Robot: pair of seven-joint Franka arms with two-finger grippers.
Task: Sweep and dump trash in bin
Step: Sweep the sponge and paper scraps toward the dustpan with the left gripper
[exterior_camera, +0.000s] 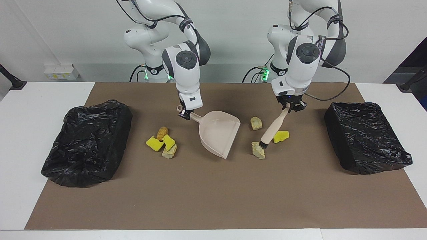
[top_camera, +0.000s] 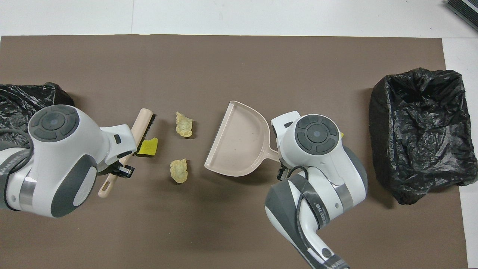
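Observation:
My right gripper is shut on the handle of the beige dustpan, whose mouth faces the left arm's end of the table. My left gripper is shut on the handle of the beige brush, tilted with its black bristles down beside a beige chunk and a yellow sponge piece. Another beige chunk lies nearer the robots. A cluster of a brown lump, two yellow pieces and a beige chunk lies beside the dustpan toward the right arm's end.
A black bag-lined bin stands at the right arm's end of the brown mat. A second one stands at the left arm's end. In the overhead view the right arm covers most of the cluster.

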